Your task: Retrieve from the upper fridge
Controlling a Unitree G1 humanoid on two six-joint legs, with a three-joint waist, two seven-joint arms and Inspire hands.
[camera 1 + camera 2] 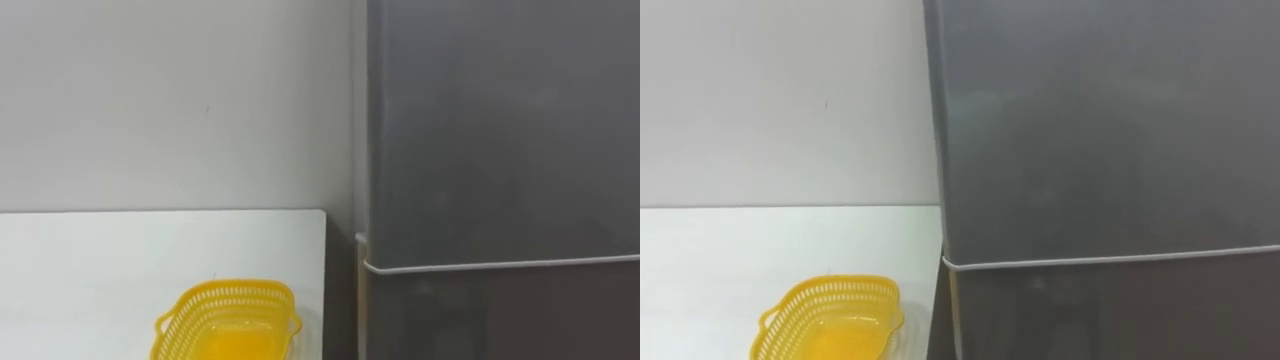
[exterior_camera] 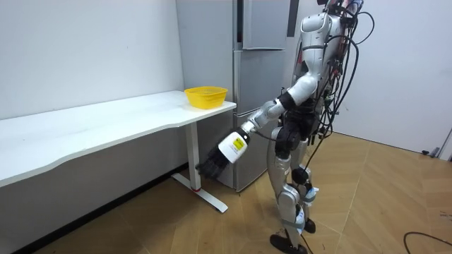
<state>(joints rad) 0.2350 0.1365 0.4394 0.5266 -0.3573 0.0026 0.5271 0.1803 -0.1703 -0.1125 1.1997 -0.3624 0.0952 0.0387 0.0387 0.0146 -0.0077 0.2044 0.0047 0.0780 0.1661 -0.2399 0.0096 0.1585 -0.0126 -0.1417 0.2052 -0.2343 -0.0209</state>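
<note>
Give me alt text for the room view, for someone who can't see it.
A humanoid robot stands facing a closed grey fridge, with its left robot hand held low near the end of a long white table. A yellow basket sits on the table end beside the fridge.

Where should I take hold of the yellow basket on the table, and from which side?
Grip the yellow basket by its rim, at the flared lip on the end nearest the fridge. Come down from above: it sits upright and open on the white table, and its lattice walls taper downward, so a side squeeze would likely slip.
</note>
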